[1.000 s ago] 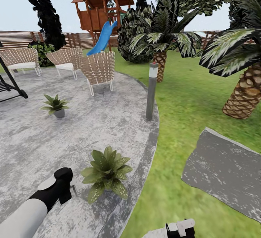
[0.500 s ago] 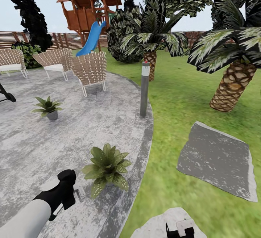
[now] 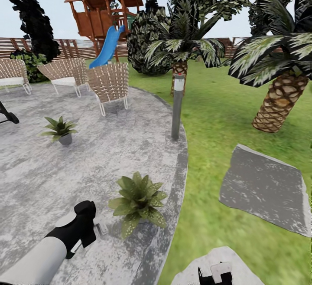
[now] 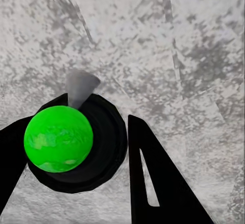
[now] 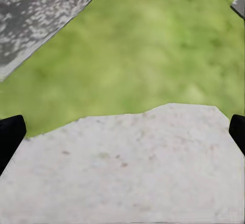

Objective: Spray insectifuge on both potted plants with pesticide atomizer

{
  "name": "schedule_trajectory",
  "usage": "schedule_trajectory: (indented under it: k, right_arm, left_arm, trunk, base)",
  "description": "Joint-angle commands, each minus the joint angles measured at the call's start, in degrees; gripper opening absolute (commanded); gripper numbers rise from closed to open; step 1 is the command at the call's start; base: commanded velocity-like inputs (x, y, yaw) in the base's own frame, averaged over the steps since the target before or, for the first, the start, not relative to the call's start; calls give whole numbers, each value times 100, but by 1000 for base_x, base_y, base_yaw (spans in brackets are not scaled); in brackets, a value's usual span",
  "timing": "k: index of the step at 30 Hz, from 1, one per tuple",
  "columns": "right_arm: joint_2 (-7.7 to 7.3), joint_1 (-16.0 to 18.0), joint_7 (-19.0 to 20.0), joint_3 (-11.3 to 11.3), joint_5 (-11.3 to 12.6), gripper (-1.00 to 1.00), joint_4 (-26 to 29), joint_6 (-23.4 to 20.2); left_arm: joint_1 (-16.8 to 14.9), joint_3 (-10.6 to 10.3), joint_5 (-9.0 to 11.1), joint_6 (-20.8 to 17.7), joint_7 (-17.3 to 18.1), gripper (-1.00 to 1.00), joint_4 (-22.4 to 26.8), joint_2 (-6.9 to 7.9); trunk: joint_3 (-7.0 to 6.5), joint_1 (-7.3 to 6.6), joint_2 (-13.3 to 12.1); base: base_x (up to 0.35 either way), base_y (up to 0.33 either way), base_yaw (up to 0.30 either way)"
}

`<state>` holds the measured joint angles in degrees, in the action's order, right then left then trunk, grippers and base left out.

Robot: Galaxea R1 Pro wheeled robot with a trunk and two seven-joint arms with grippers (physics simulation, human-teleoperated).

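You've got the round grey speckled paved patio (image 3: 86, 163) carrying most of it. The near green speckled-leaf potted plant (image 3: 138, 202) sits close to its lawn-side edge, the second small grey-potted plant (image 3: 60, 129) well beyond it. Three woven wicker chairs (image 3: 108, 85) stand at the patio's far side, and the grey lamp post (image 3: 177, 107) on its rim.
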<state>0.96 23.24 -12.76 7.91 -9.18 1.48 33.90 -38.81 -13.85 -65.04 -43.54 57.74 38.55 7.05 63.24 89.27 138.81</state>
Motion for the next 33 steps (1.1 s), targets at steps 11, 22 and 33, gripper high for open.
schedule_trajectory:
  k: [11, 22, 33]
  right_arm:
    - [0, 5, -60, 34, -34, 100, -7, 2]
    - [-7, 5, -60, 35, -40, 100, -7, 2]
    - [-6, 5, -69, 35, -31, 100, -7, 2]
  left_arm:
    - [-209, -60, -114, -28, 215, -100, 397, -93]
    - [-768, -61, -606, 12, 914, -100, 407, -111]
    - [-754, -63, -931, 8, 1056, -100, 332, -132]
  trunk:
    - [5, -1, 2]
    - [5, -1, 2]
    - [5, -1, 2]
  base:
    - [0, 25, -227]
    - [0, 1, -7]
    - [-4, 262, -3]
